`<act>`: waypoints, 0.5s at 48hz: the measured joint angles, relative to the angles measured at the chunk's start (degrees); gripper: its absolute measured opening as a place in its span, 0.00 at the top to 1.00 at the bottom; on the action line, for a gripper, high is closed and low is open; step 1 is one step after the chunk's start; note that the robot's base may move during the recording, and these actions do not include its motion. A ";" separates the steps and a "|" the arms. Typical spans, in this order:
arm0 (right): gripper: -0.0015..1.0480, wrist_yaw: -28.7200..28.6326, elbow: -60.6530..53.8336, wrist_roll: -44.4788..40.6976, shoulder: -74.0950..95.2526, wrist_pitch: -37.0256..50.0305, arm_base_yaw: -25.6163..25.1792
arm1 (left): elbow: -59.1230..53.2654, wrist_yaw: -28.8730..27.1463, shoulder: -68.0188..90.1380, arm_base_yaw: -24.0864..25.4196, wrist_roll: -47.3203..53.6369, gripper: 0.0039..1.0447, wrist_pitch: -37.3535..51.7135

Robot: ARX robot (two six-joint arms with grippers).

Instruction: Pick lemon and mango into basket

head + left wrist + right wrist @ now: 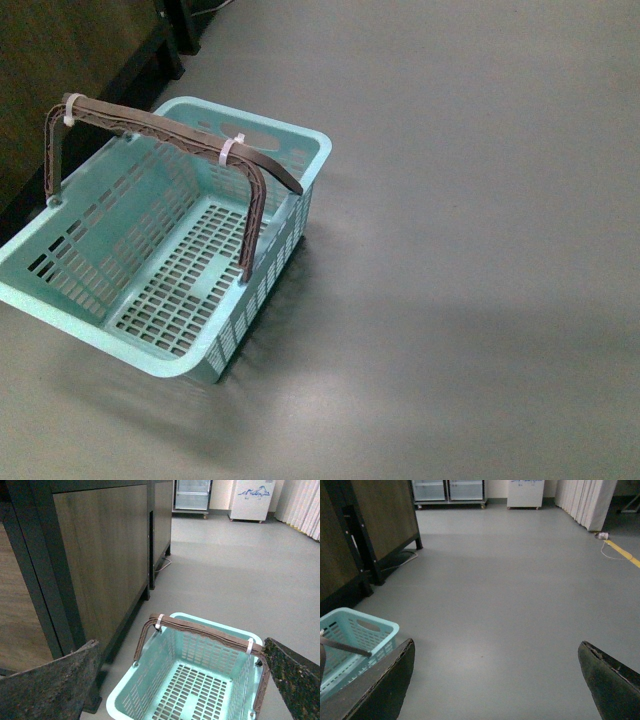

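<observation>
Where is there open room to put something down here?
The grey floor right of the basket is wide and bare. The basket's slotted bottom is empty too, but its brown handles stand across it. It is tight between basket and dark cabinet.

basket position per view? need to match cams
Front view: basket left of centre, on the floor.
Left wrist view: basket between the fingers of the left gripper.
Right wrist view: basket cut by the frame edge, behind one finger of the right gripper.
Shared landmark: dark wood cabinet beside the basket.
</observation>
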 joint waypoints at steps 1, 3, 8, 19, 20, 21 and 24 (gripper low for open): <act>0.08 0.00 0.00 0.00 0.00 0.00 0.00 | 0.00 0.00 0.00 0.00 0.00 0.06 0.00; 0.08 0.00 0.00 0.00 0.00 0.00 0.00 | 0.00 0.00 0.00 0.00 0.00 0.06 0.00; 0.08 0.00 0.00 0.00 0.00 0.00 0.00 | 0.00 0.00 0.00 0.00 0.00 0.06 0.00; 0.08 0.00 0.00 0.00 0.00 0.00 0.00 | 0.00 0.00 0.00 0.00 0.00 0.06 0.00; 0.08 0.00 0.00 0.00 0.00 0.00 0.00 | 0.00 0.00 0.00 0.00 0.00 0.06 0.00; 0.08 0.00 0.00 0.00 0.00 0.00 0.00 | 0.00 0.00 0.00 0.00 -0.02 0.06 0.00; 0.08 0.00 0.00 0.00 0.00 0.00 0.00 | 0.00 0.00 0.00 0.00 0.00 0.06 0.00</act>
